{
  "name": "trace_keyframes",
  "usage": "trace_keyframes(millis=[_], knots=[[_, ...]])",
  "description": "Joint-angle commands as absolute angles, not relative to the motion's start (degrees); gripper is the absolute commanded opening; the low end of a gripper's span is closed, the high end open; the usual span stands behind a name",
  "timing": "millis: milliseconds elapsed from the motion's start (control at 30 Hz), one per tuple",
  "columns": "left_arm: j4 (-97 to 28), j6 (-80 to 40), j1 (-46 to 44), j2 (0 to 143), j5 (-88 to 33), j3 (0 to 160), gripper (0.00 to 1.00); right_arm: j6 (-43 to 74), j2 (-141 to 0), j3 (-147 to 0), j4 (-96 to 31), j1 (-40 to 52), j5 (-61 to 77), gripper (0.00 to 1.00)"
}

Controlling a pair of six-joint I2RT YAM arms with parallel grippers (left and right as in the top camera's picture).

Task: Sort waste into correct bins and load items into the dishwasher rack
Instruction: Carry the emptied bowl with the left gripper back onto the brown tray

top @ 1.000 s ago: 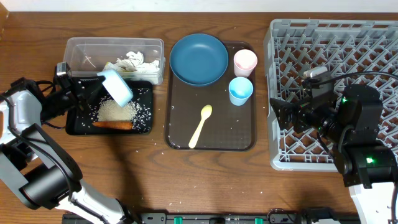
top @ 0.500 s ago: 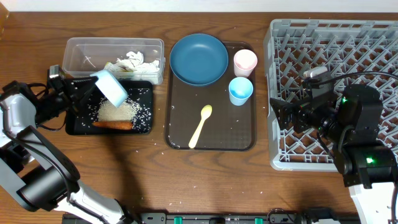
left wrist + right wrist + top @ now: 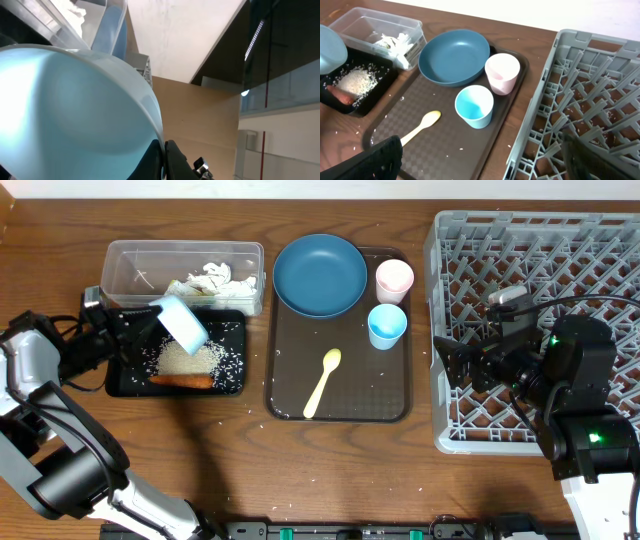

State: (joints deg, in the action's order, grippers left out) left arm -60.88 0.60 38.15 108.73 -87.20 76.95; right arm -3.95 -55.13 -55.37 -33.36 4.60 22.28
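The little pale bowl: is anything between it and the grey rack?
Yes: the brown tray with the dark blue bowl, pink cup and light blue cup lies between the pale bowl and the rack.

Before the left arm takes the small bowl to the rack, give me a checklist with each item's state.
1. Hold of the left gripper on the small bowl: ok, the bowl is tilted above the black tray.
2. Small bowl fully emptied: ok, its inside looks empty.
3. Loose rice and carrot in the black tray: ok.
4. Crumpled paper in the clear tub: ok.
5. Left part of the rack free: not ok, the open right gripper hovers over it.
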Motion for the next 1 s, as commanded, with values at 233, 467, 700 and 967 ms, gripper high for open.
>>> trace_keyframes(millis=[233,467,700,967], knots=[[-61.2,3.1,36.5,107.7,-89.7,76.8,0.06,-3.5,-55.1,-56.6,-33.2,3.8,22.5,0.99],[-60.5,4.7,28.6,100.7,-80.2,76.8,0.06,-3.5,-55.1,-56.5,-33.1,3.8,22.5,0.99],[-58.5,4.7,11.2,91.2,-58.2,76.8,0.06,-3.5,-55.1,-56.6,-33.1,3.8,22.5,0.99],[-50.4,0.1,-17.8,91.3,-27.6,76.8,0.06,-3.4,-55.1,-56.6,-33.0,3.8,22.5,0.99]])
